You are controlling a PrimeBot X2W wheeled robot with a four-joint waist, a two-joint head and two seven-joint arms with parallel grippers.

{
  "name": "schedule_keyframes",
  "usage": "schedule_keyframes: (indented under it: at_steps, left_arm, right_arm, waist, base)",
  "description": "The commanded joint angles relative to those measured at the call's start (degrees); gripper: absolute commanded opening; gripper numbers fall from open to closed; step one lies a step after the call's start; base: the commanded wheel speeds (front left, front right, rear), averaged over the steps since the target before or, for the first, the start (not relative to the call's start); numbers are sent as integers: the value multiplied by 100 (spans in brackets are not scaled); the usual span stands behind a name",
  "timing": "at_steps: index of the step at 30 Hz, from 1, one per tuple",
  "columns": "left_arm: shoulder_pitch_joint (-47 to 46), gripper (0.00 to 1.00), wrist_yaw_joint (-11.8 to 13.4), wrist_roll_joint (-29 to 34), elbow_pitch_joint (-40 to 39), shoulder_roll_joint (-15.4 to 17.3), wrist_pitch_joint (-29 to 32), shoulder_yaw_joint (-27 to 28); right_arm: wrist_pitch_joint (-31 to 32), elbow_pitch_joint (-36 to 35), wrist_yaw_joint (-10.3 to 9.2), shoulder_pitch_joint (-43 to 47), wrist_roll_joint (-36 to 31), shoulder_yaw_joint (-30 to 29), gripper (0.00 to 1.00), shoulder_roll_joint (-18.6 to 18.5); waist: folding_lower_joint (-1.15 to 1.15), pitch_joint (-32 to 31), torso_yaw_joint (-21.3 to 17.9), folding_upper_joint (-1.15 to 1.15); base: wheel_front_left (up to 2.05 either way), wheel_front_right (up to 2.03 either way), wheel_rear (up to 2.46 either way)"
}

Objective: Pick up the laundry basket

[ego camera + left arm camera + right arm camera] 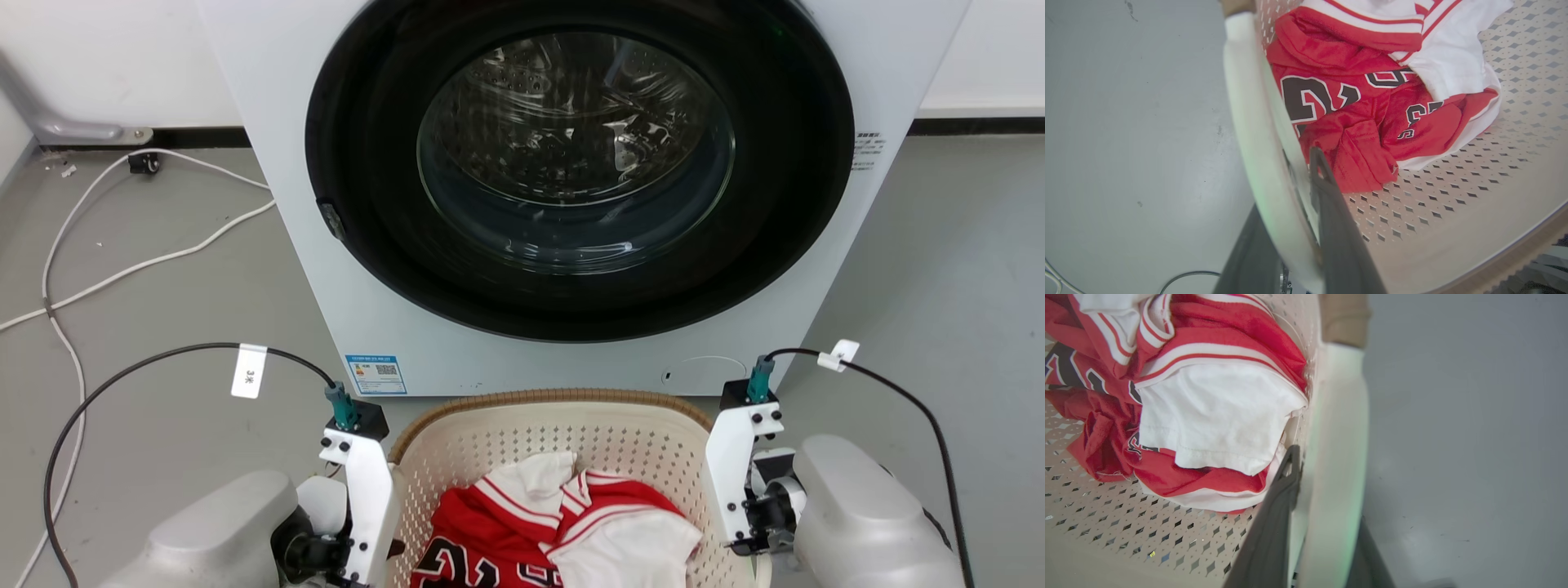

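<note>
The basket [531, 445] stands on the floor [939, 269], just before the washer [506, 367]. The left fingers [1331, 212] pinch its left handle [1253, 122]; the right fingers [1278, 514] pinch its right handle [1339, 437].

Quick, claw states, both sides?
Left claw: closed on the laundry basket left handle.
Right claw: closed on its right handle.

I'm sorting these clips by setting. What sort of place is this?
Most likely a laundry area, or a room set up as one: a front-loading washing machine stands on a bare grey floor, with a laundry basket of red and white clothes before it.
</note>
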Motion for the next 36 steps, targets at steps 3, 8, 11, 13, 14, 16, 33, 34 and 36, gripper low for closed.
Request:
schedule_keyframes:
  at_steps: [3, 8, 11, 13, 14, 16, 33, 34, 36]
  left_arm:
    - [78, 0, -100, 44, -98, 4, 57, 6]
    - [99, 0, -100, 26, -130, -5, 118, 5]
    - [106, 0, -101, 75, -89, -48, 148, 5]
    - [126, 0, -101, 79, -52, -98, 193, 3]
    - [129, 0, -101, 85, -38, -119, 202, 3]
    - [134, 0, -101, 84, -24, -164, 203, 3]
    - [258, 0, -101, 201, -7, -234, 261, 0]
    - [252, 0, -101, 201, -7, -237, 255, 0]
    - [239, 0, -101, 205, -8, -238, 248, 0]
  right_arm:
    - [18, -3, 1, 82, 41, 84, 0, -56]
    - [83, 65, 0, 45, 85, 143, 0, -87]
    - [119, 84, 0, -8, 120, 187, 0, -101]
    - [131, 90, 0, -24, 134, 203, 0, -101]
    - [133, 90, 0, -24, 150, 213, 0, -98]
    - [132, 88, 1, -10, 181, 239, 0, -84]
    - [115, 99, 7, 61, 394, 428, 0, -73]
    - [118, 102, 7, 62, 397, 438, 0, -73]
    - [120, 105, 7, 52, 412, 454, 0, -70]
  waist:
    - [1, -45, 4, -1]
    - [1, -75, 20, -1]
    - [1, -96, 35, -1]
    - [1, -105, 43, -1]
    - [1, -112, 45, -1]
    - [1, -125, 43, -1]
    - [1, -205, 38, -1]
    - [1, -205, 39, -1]
    - [1, -199, 39, -1]
  base:
    - [0, 0, 0]
    - [0, 0, 0]
    - [0, 0, 0]
    - [0, 0, 0]
    - [0, 0, 0]
    - [0, 0, 0]
    - [0, 0, 0]
    - [0, 0, 0]
    - [0, 0, 0]
